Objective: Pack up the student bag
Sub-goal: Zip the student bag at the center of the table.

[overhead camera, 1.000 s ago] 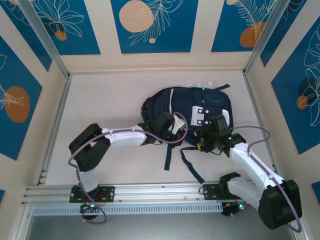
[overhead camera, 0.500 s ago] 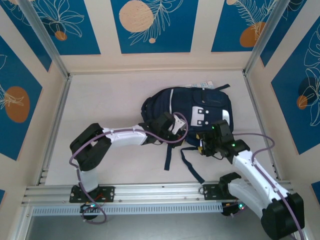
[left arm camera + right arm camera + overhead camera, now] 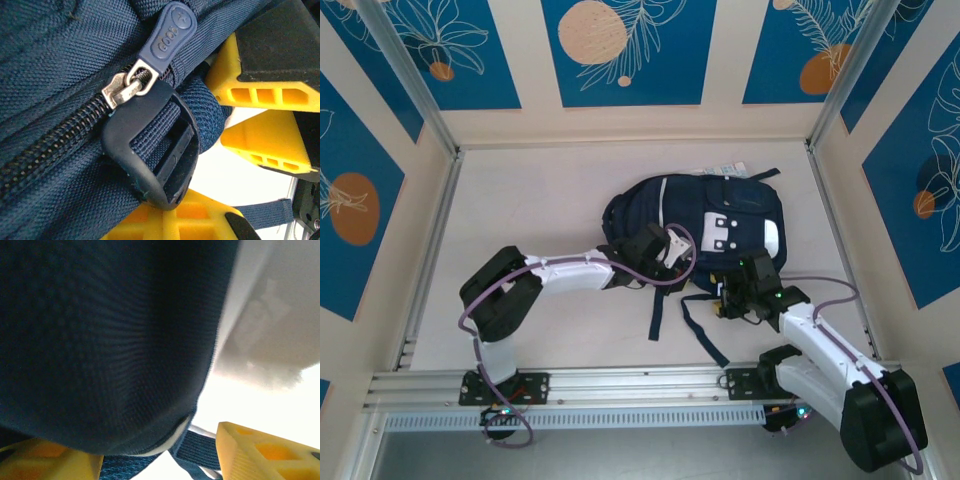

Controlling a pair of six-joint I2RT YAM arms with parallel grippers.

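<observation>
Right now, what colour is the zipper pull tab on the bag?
The zipper pull is greyish blue; clearest in the left wrist view.

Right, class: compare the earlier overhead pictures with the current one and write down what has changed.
The right gripper drew back slightly toward the near edge, uncovering more of the light grey patch on the student bag. The left gripper stayed shut against the bag, which did not shift.

I see two arms: white link shells (image 3: 565,272), bulky black joint housings (image 3: 500,295). Purple cable (image 3: 460,315) loops along each. Green status lights (image 3: 777,294) near right wrist. End effector fingers (image 3: 265,450) yellow, moulded with hollow cells.
</observation>
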